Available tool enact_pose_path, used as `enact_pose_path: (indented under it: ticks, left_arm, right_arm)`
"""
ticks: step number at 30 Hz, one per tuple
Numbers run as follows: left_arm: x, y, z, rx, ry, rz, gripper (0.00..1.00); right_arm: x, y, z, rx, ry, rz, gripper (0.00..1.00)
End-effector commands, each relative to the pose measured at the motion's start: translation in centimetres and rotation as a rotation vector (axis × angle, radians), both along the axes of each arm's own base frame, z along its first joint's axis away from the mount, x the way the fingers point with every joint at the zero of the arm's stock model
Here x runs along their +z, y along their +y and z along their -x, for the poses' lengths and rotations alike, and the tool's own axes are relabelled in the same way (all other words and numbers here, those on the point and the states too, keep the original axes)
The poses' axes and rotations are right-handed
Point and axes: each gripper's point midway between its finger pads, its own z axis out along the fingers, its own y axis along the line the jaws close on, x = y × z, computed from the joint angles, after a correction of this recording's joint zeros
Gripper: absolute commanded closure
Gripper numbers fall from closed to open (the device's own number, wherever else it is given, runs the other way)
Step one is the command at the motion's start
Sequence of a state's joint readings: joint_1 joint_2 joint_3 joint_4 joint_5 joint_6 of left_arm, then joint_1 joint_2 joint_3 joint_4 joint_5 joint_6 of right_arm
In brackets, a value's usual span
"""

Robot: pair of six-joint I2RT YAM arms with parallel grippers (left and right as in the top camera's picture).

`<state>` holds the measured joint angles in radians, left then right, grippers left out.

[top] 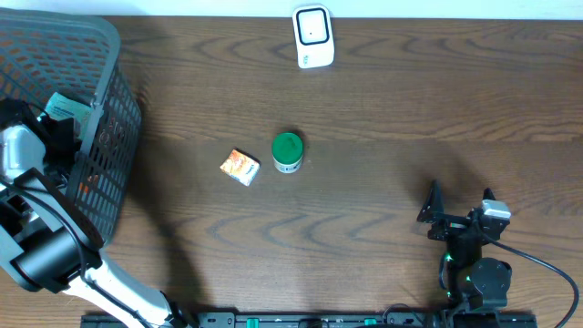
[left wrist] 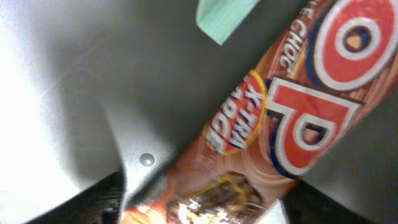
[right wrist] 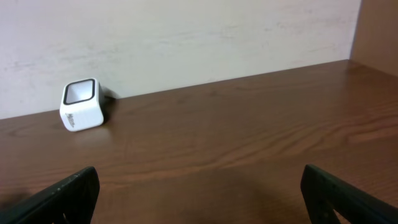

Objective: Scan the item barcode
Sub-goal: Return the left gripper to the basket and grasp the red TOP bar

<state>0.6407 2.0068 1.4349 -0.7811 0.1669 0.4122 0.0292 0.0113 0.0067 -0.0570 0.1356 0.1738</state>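
Reaching over the rim of the grey mesh basket [top: 114, 109], the left arm bends steeply down, and the left gripper [top: 53, 129] sits among the goods inside. A brown X-TRA LARGE chocolate bar [left wrist: 273, 124] fills its camera, close ahead, with its long axis slanting from lower left to upper right. Whether the jaws grip the bar I cannot tell. Right of the basket lie an orange packet [top: 241, 167] and a green-lidded jar [top: 288, 152], and farther right and back stands the white scanner [top: 312, 36]. Farthest from the basket, the right gripper [right wrist: 199, 180] is held well above the table, spread wide and empty, so the left arm is clearly nearer.
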Motion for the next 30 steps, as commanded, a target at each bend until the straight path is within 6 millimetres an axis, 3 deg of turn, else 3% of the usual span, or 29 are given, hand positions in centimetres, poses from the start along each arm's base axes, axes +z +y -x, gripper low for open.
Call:
enact_pose_path:
  ticks: [1, 5, 6, 14, 15, 19, 24, 30]
  left_arm:
    - [-1.1, -0.2, 0.4, -0.007, 0.022, 0.021, 0.34]
    - [-1.1, -0.2, 0.4, -0.007, 0.021, 0.021, 0.63]
    - [-1.1, -0.2, 0.4, -0.006, 0.021, 0.021, 0.66]
    - [-1.0, -0.3, 0.5, 0.085, 0.026, 0.037, 0.81]
    - [-0.9, -0.3, 0.5, 0.099, 0.026, 0.039, 0.87]
    - [0.4, -0.2, 0.3, 0.146, 0.001, 0.03, 0.92]
    - [4.5, 0.1, -0.1, 0.159, -0.08, -0.02, 0.92]
    - [12.1, 0.2, -0.1, 0.273, -0.256, -0.09, 0.92]
  right_arm:
    - [0.0, -0.3, 0.1, -0.017, 0.001, 0.011, 0.01]
    - [0.0, -0.3, 0.1, -0.017, 0.001, 0.011, 0.01]
    - [0.0, -0.4, 0.1, -0.018, 0.001, 0.011, 0.01]
    - [0.0, -0.3, 0.1, -0.017, 0.001, 0.011, 0.01]
    - [0.0, -0.3, 0.1, -0.017, 0.001, 0.011, 0.01]
    - [0.0, -0.3, 0.1, -0.017, 0.001, 0.011, 0.01]
    - [0.0, -0.3, 0.1, -0.017, 0.001, 0.011, 0.01]
    - [0.0, -0.3, 0.1, -0.017, 0.001, 0.011, 0.01]
